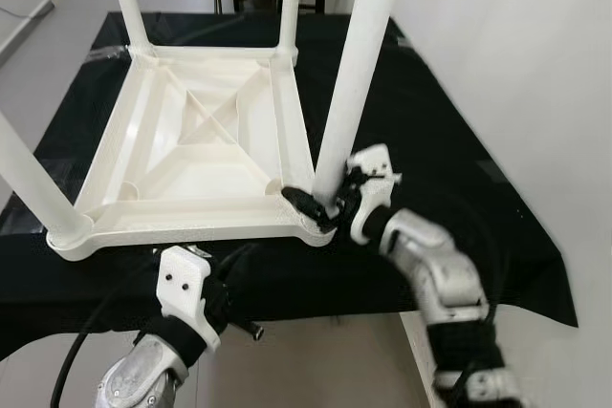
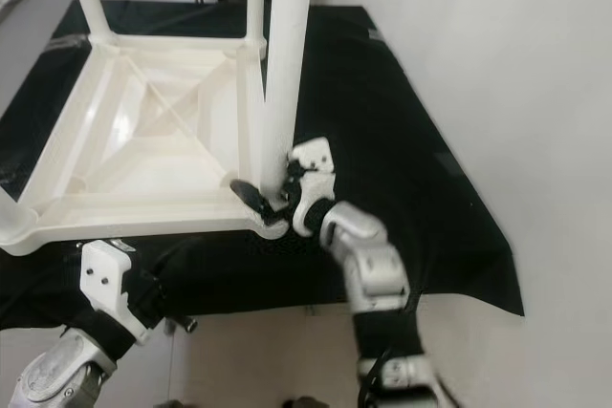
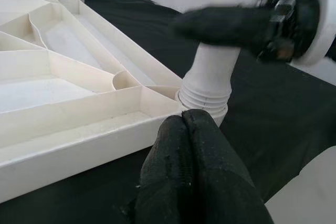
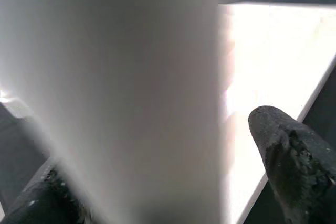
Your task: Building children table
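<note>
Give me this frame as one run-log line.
stage: leg fitting | right hand: around the near-right leg at its socket | left hand: shut, at that corner of the upturned tabletop | surface: black cloth

Showing no readable text, label, brand, number or sign anywhere: none on the white plastic, none on the black cloth, none on the arms.
</note>
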Controlling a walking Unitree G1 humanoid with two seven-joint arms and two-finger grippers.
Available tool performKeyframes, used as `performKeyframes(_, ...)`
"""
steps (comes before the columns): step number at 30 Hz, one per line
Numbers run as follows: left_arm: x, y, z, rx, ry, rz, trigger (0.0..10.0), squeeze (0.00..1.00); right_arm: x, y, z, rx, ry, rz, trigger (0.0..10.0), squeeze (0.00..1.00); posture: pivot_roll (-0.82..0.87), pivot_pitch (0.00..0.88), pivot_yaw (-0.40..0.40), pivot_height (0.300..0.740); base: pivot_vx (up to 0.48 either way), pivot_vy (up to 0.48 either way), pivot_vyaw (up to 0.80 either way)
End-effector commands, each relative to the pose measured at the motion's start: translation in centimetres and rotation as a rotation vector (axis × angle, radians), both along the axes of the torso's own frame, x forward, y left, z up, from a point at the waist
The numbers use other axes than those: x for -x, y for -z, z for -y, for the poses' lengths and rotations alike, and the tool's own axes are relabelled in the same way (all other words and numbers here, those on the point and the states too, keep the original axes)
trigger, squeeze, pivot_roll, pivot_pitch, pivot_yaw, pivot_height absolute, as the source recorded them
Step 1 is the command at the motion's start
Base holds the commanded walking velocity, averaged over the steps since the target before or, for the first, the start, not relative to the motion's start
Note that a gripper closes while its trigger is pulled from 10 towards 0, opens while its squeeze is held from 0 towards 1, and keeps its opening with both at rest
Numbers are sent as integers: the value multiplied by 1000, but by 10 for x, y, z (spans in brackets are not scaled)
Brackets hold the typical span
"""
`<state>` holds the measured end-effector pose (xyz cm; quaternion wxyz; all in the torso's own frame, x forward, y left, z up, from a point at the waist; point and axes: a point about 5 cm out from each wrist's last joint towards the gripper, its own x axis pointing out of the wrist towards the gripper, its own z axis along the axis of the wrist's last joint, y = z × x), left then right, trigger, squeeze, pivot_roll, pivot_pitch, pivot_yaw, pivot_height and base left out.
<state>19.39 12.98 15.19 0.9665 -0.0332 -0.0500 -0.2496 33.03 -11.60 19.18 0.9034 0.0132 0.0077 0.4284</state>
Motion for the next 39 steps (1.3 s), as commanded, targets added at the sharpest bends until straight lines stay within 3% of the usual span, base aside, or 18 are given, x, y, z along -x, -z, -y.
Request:
performKeyframes(1,1,4,2,3,3,-18,10000,0,-1,1,5,-19,-75,7,10000,0,117,114,-119,740,0,0,0)
performKeyframes(4,0,5,2,5,3,-19,10000,0,-5,3,14,56,-183,40,10000,0,122,109,-122,740,0,0,0)
performKeyframes(8,0,5,3,7,4,-19,10000,0,-16,6,20,79,-211,34,10000,0,129,108,-126,740,0,0,0)
performKeyframes(9,0,5,3,7,4,-19,10000,0,-22,9,22,41,-178,8,0,0,131,111,-129,740,0,0,0)
performKeyframes(16,1,4,2,10,4,-17,10000,0,-30,15,28,-122,-165,-138,0,0,127,123,-123,740,0,0,0)
performKeyframes(23,1,3,1,13,4,-15,10000,0,-35,17,30,-128,-153,-116,0,0,122,126,-117,740,0,0,0)
performKeyframes(28,2,3,1,13,4,-16,10000,0,-39,19,33,-21,-42,-43,0,0,130,131,-125,740,0,0,0)
performKeyframes(30,3,3,1,13,5,-16,10000,0,-41,26,35,107,126,-35,0,0,138,140,-131,740,0,0,0)
performKeyframes(31,4,2,-1,12,5,-17,10000,0,-44,31,45,189,395,-35,0,0,136,154,-128,740,0,0,0)
performKeyframes(32,4,2,-1,12,5,-17,10000,0,-44,31,45,189,395,-35,0,0,136,154,-128,740,0,0,0)
performKeyframes(33,5,2,-2,11,5,-18,10000,0,-43,32,54,241,591,-27,0,0,136,154,-128,740,0,0,0)
performKeyframes(34,5,2,-3,11,6,-19,10000,0,-31,34,55,201,753,-21,0,0,126,162,-122,740,0,0,0)
performKeyframes(35,5,2,-3,11,6,-19,10000,0,-31,34,55,201,753,-21,0,0,126,162,-122,740,0,0,0)
performKeyframes(36,6,1,-5,11,6,-19,10000,0,-15,39,50,182,805,-35,0,0,124,164,-120,740,0,0,0)
performKeyframes(37,6,1,-5,11,6,-19,10000,0,-15,39,50,182,805,-35,0,0,124,164,-120,740,0,0,0)
performKeyframes(38,6,1,-6,12,7,-21,10000,0,-1,42,33,213,754,23,0,0,110,167,-99,740,0,0,0)
performKeyframes(39,6,1,-6,12,7,-21,10000,0,-1,42,33,213,754,23,0,0,110,167,-99,740,0,0,0)
